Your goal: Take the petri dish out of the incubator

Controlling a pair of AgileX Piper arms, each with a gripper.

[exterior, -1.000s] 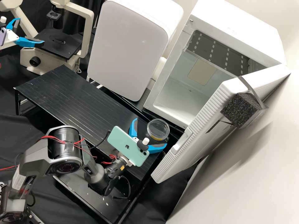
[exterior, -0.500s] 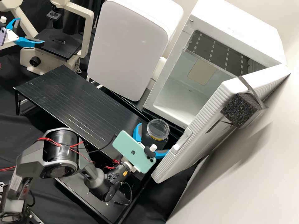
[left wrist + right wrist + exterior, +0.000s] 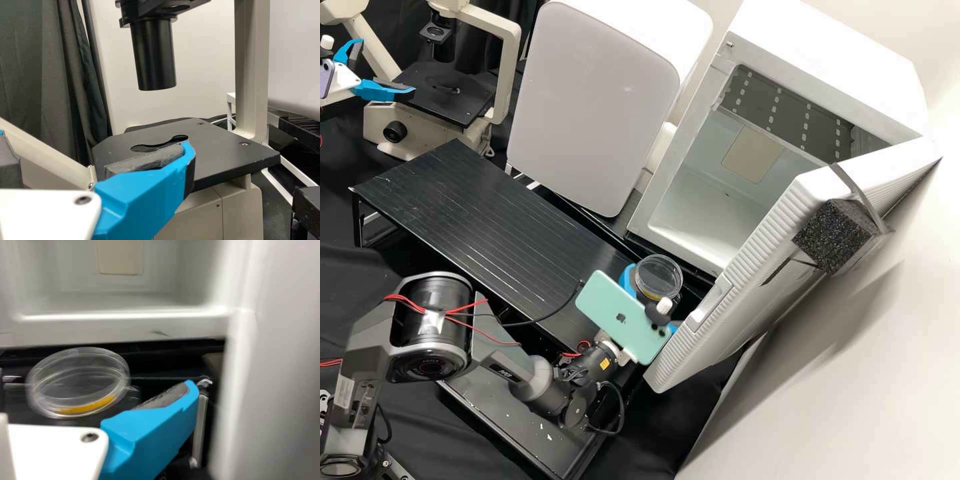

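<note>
ok so the right gripper [image 3: 652, 297] just slid in toward the petri dish [image 3: 659, 276] over the last second, while the dish didn't budge. its blue fingers [image 3: 150, 432] are spread, nothing in them. dish is sitting on the black stand [image 3: 467, 193] in front of the open incubator [image 3: 827, 60], so i'd call the reach basically done. just don't clip the door [image 3: 693, 347] imo
</note>
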